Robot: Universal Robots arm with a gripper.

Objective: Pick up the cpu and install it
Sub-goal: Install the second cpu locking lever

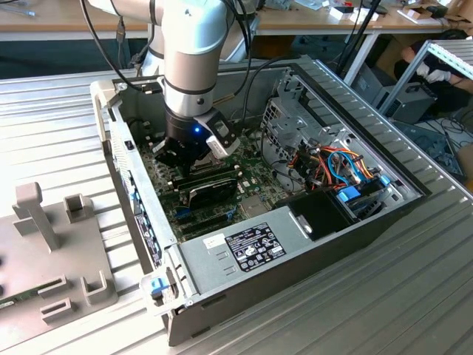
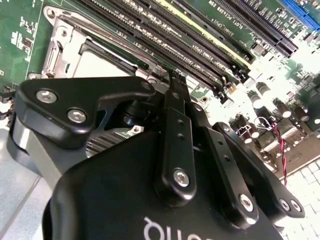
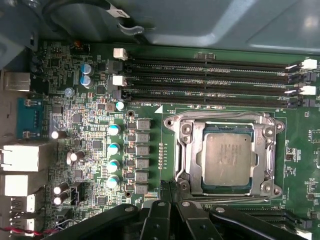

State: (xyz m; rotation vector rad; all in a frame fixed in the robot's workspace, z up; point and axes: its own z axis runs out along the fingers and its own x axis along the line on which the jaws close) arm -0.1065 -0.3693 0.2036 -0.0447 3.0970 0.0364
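The cpu (image 3: 227, 161), a small silver-grey square chip, lies flat inside the metal socket frame (image 3: 185, 150) on the green motherboard (image 3: 95, 165). The frame stands around it, not over its top. My gripper (image 3: 172, 186) hangs just off one edge of the socket with its two black fingers pressed together and nothing between them. In the second wrist view the gripper (image 2: 173, 80) sits beside the socket, where part of the cpu (image 2: 97, 67) shows past the finger linkage. In the exterior view the gripper (image 1: 186, 157) reaches down into the open computer case (image 1: 369, 133).
Long black memory slots (image 3: 210, 75) run beside the socket. Capacitors and chokes (image 3: 114, 155) stand on its other side. A black fan unit (image 1: 211, 188), a grey power supply (image 1: 244, 248), a drive cage (image 1: 292, 122) with coloured cables fill the case. A grey fixture (image 1: 52, 251) sits at the exterior view's left.
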